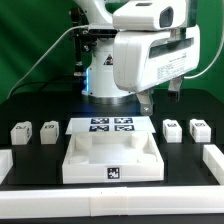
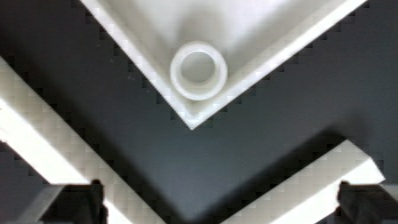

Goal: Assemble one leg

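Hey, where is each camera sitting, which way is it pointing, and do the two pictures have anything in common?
Exterior view: off the arm, in front of the table, facing the robot across the panel, marker board and four legs; shows the arm and gripper.
Wrist view: on the wrist, looking down at a panel corner with a round hole; both fingertips show, apart.
Shared: panel, table, gripper.

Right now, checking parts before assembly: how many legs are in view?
4. Leg and leg at the exterior view's left of the marker board; leg and leg at its right.
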`<state>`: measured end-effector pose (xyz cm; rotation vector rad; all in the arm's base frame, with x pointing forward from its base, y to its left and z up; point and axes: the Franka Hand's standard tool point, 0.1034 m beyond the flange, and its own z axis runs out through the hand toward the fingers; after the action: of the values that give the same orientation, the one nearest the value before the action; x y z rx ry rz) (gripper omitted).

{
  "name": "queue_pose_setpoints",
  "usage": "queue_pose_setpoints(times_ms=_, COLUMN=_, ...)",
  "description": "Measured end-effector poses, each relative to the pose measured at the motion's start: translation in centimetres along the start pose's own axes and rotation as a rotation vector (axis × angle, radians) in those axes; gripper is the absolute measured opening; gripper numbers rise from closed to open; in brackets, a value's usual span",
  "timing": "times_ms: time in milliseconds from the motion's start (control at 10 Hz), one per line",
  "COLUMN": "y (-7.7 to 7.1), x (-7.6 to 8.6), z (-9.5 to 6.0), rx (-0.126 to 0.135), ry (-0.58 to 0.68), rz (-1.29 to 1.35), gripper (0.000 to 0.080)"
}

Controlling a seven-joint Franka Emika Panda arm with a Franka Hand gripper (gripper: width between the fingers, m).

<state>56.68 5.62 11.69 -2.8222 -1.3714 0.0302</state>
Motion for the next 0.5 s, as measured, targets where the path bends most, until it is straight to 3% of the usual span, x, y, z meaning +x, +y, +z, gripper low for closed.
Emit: queue_pose_setpoints(times_ms=500, y=-0.01, x=0.0, z=0.02, rx=0.0, ry=0.0, rz=0.0, gripper=0.065)
